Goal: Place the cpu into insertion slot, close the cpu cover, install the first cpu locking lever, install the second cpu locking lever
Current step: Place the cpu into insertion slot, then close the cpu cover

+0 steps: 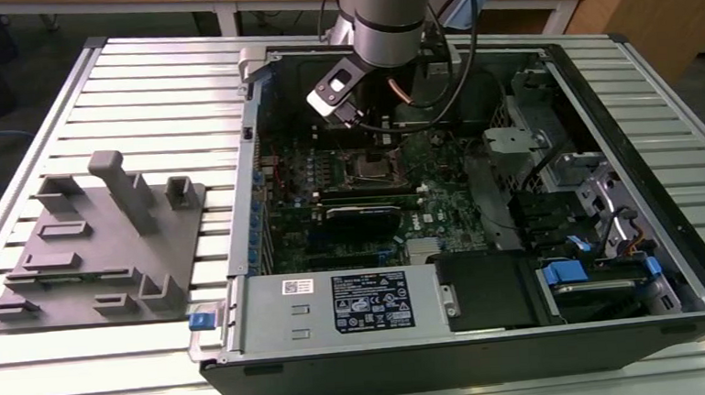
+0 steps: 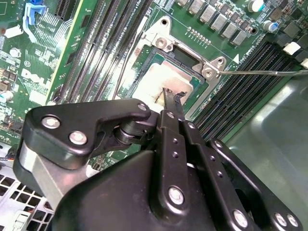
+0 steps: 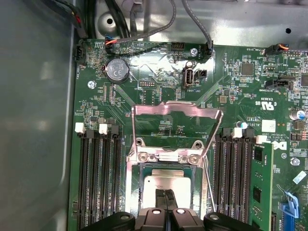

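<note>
The cpu [image 3: 166, 182] lies flat in the insertion slot [image 3: 136, 166], its dull silver top smeared whitish; it shows too in the second wrist view as the cpu [image 2: 156, 79]. My gripper [image 3: 166, 193] hangs straight over it with both black fingers pressed together, and the gripper's tips [image 2: 174, 95] sit at or just above the middle of the chip's top. Whether they touch it I cannot tell. The cpu cover [image 3: 175, 109] stands swung up and open behind the socket. Two thin wire levers [image 3: 210, 144] [image 2: 262, 72] stick out unlatched. In the exterior view the arm [image 1: 388, 21] reaches down over the slot [image 1: 375, 167].
Long black memory slots [image 3: 98, 178] [image 3: 236, 173] flank the socket. A green card [image 3: 262, 185] stands beside them. Cables [image 3: 144, 26] run along the board's edge near the grey case wall [image 3: 33, 120]. A grey fixture [image 1: 98, 241] sits on the table at the exterior view's left.
</note>
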### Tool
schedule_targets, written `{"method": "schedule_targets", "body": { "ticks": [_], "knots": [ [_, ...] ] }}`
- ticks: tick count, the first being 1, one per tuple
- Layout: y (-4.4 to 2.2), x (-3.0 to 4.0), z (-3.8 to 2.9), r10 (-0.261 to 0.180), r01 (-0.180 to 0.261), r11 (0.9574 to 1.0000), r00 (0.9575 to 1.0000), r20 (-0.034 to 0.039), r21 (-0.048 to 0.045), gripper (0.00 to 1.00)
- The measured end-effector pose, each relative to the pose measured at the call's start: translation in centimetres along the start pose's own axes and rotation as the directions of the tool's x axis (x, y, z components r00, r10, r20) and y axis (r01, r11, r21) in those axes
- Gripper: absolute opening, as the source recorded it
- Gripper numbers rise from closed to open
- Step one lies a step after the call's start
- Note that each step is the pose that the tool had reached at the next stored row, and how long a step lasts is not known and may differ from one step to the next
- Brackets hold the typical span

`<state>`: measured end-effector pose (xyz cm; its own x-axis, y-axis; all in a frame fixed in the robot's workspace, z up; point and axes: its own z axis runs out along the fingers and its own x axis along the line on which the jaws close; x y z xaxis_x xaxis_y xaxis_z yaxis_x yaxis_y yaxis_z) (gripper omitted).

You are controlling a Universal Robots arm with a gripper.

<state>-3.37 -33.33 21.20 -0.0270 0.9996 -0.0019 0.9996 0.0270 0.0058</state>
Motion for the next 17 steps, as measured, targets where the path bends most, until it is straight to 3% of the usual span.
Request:
{"method": "schedule_targets", "body": {
  "ticks": [17],
  "knots": [
    [0.0,0.0,-0.78,0.0,0.0,1.0,1.0,0.0002,0.0001,0.1]
  ]
}}
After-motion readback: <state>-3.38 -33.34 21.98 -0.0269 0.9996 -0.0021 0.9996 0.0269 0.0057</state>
